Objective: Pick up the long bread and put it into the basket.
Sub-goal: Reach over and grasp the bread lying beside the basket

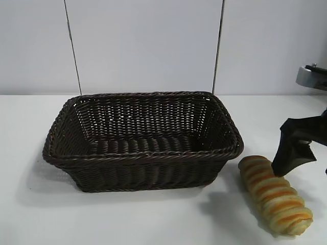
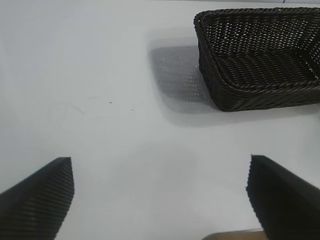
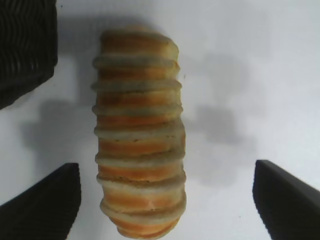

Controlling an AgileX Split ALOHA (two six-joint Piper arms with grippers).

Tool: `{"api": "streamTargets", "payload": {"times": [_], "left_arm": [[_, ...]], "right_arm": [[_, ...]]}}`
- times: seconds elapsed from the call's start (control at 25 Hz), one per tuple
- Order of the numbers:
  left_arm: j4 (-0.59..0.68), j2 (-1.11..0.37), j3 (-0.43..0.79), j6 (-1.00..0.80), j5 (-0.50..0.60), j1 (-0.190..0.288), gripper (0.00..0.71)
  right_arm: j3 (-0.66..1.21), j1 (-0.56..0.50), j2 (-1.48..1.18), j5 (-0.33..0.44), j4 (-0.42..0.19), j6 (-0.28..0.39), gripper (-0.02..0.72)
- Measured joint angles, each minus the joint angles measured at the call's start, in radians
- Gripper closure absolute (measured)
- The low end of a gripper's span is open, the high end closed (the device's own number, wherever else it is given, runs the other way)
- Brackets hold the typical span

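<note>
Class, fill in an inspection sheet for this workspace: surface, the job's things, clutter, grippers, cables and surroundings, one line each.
Surface: white table, bare apart from the job's things.
Job's things: the basket stands empty left of centre; the long bread lies on the table to its right, outside it and apart from it.
Clutter: nothing seen.
Grippers: the right gripper hangs over the bread, jaws open on either side of it, not touching. The left gripper is open over bare table, off to the side of the basket.
Cables: nothing seen.
Surroundings: white wall panels with two dark seams behind the table.
</note>
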Motion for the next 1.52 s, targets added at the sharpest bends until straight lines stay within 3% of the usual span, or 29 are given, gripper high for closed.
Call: {"api": "streamTargets", "payload": {"times": [0.6, 0.68, 0.92, 1.16, 1.52], "left_arm": [[0.0, 0.0, 0.0, 0.0, 0.0, 0.0, 0.032], [0.0, 0.0, 0.0, 0.0, 0.0, 0.0, 0.032], [0.0, 0.0, 0.0, 0.0, 0.0, 0.0, 0.032], [0.0, 0.0, 0.0, 0.0, -0.001, 0.0, 0.032], [0.0, 0.0, 0.0, 0.0, -0.001, 0.0, 0.032]], "right_arm": [[0.0, 0.0, 0.13, -0.043, 0.079, -0.003, 0.119], [0.0, 0.0, 0.138, -0.043, 0.092, -0.003, 0.173], [-0.002, 0.005, 0.145, -0.043, 0.13, -0.003, 0.445], [-0.002, 0.005, 0.146, -0.042, 0.132, 0.0, 0.6], [-0.002, 0.005, 0.116, -0.035, 0.128, 0.016, 0.617]]}}
